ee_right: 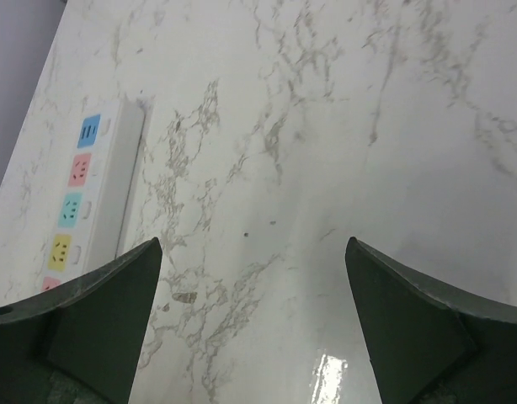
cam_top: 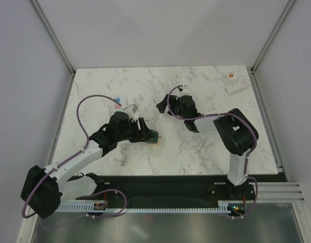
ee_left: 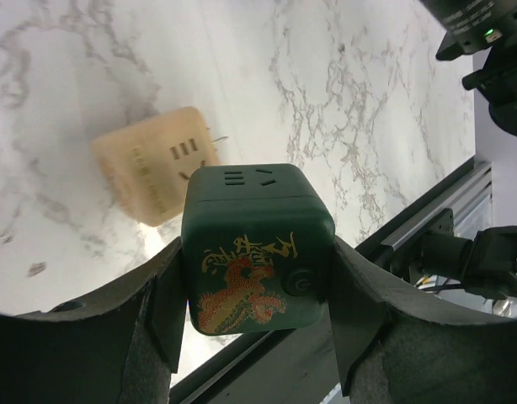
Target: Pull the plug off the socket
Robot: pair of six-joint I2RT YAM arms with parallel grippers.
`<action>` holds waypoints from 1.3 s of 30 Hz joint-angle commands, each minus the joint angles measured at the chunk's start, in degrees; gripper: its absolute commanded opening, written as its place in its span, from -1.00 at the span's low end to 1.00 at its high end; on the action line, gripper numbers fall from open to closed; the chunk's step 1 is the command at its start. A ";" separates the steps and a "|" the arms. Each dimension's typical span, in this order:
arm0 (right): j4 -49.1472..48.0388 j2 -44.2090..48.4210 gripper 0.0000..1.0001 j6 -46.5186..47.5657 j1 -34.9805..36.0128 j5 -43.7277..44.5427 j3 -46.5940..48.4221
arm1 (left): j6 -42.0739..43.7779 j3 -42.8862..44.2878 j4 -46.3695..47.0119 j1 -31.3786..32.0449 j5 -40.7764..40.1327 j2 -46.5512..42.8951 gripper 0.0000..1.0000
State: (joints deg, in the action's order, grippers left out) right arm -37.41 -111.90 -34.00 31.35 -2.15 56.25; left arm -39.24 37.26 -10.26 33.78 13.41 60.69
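My left gripper (cam_top: 149, 134) is shut on a dark green cube socket (ee_left: 257, 244) with a gold and red dragon print and a round button. It holds the cube by two opposite sides, well above the marble. A beige cube plug (ee_left: 153, 165) lies on the marble just beyond the green cube, thin metal prongs showing at its upper right edge. In the top view the green cube (cam_top: 153, 136) partly hides the beige cube (cam_top: 159, 140); I cannot tell if they touch. My right gripper (cam_top: 162, 107) is open and empty over bare marble (ee_right: 250, 252).
A white power strip (ee_right: 83, 194) with coloured sockets lies left of the right gripper; the top view shows it (cam_top: 121, 103) behind the left arm. A white block (cam_top: 235, 83) sits at the far right corner. The black base rail (cam_top: 160, 185) runs along the near edge.
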 commanded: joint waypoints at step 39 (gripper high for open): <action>-13.39 3.97 0.96 -7.93 -8.77 -2.15 -8.09 | -4.26 10.12 23.62 13.86 -17.28 32.66 0.43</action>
State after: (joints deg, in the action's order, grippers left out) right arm -48.86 -107.85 -41.80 22.70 -3.22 46.94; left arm -42.81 47.48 10.87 47.37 -1.96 93.82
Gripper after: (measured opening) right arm 0.982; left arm 0.701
